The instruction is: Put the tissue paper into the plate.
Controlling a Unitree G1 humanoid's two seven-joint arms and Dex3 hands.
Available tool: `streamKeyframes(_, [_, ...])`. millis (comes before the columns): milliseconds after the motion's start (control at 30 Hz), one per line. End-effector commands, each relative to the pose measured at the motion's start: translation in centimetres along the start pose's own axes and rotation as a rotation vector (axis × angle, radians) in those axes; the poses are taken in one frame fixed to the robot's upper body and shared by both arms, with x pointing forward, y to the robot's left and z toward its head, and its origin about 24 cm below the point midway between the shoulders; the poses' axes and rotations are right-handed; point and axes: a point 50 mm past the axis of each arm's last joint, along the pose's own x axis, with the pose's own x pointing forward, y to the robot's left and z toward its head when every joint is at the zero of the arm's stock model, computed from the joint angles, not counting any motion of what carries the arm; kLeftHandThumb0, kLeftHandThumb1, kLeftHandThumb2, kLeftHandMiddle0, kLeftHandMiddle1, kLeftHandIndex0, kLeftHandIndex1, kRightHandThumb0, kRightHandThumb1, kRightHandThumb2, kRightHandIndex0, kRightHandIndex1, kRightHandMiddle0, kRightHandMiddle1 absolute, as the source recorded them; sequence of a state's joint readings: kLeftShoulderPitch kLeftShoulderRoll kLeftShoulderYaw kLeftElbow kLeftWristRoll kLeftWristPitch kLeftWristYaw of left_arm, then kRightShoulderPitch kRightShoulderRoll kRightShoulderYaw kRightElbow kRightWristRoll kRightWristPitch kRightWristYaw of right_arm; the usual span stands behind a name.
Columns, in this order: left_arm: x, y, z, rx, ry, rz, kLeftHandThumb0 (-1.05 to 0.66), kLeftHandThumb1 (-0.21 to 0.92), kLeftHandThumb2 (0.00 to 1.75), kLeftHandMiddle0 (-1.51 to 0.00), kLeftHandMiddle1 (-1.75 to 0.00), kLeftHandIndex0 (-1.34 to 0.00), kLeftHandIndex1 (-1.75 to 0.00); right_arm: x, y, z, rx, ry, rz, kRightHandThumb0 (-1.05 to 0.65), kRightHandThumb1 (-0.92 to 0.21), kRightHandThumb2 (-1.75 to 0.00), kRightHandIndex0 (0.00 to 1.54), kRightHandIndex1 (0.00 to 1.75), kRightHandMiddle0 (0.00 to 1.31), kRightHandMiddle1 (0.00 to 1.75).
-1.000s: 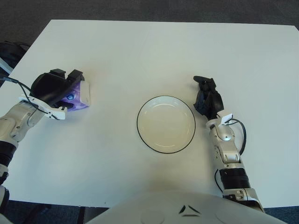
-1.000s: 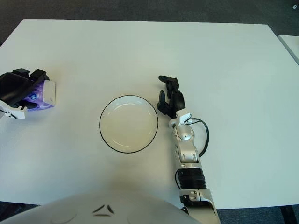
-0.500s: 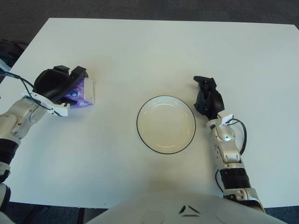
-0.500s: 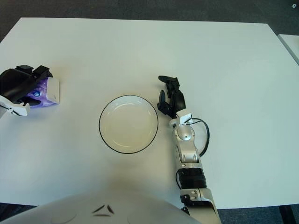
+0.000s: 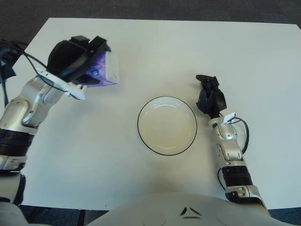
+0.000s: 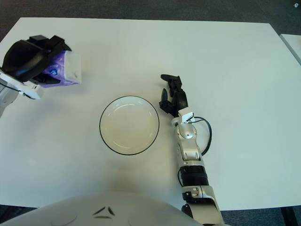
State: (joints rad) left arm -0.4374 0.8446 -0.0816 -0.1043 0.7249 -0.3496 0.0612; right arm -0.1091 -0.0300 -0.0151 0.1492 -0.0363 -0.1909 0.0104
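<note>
The left hand [image 5: 75, 59], clamped on the purple tissue pack [image 5: 104, 70], has lifted it off the bench [image 5: 155, 52] toward the empty plate [image 5: 167, 125], so dropping comes next, while the right hand [image 5: 209, 94] waits loosely curled just right of the plate.

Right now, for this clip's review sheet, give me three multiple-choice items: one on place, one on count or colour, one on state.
1. Where is the tissue pack?
A. in the plate
B. in the left hand, left of the plate
C. beside the right hand

2. What colour is the plate's rim?
A. black
B. red
C. gold

3. What does the plate hold?
A. the tissue pack
B. nothing
C. a cup

Answers:
1 B: the left hand grips the pack up and left of the plate.
2 A: a thin black line rings the white plate.
3 B: its inside is bare; the right hand shows just right of it, holding nothing.
</note>
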Motion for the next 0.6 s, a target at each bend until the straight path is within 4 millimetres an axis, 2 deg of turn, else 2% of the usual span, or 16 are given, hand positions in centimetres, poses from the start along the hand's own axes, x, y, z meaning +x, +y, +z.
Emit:
streamKeyframes(0, [0.6,0.2,1.2,0.003,-0.048,0.033,-0.5,0.25,1.4,-1.29,-1.75,-0.67,-1.75,-2.7,-0.6,-4.8,0.003,0.26,-0.018,-0.61,-0.92,-0.87,0.39,0.21,0.0,1.07])
streamKeyframes(367, [1.9,0.7,3.4,0.031,-0.194,0.162,-0.51,0.24,1.41,-1.28,-1.75,-0.67,-1.75,-2.6,-0.7,-4.9,-0.006,0.261,-0.019,-0.6,-0.92,-0.86,0.38,0.24,0.0,1.1])
streamKeyframes(567, [2.8,1.9,5.9,-0.02,-0.304,0.201,-0.5,0.24,1.4,-1.26,-1.75,-0.67,-1.75,-2.6,-0.9,-5.0,-0.017,0.261,-0.024,-0.6,-0.92,-0.87,0.37,0.26,0.0,1.11])
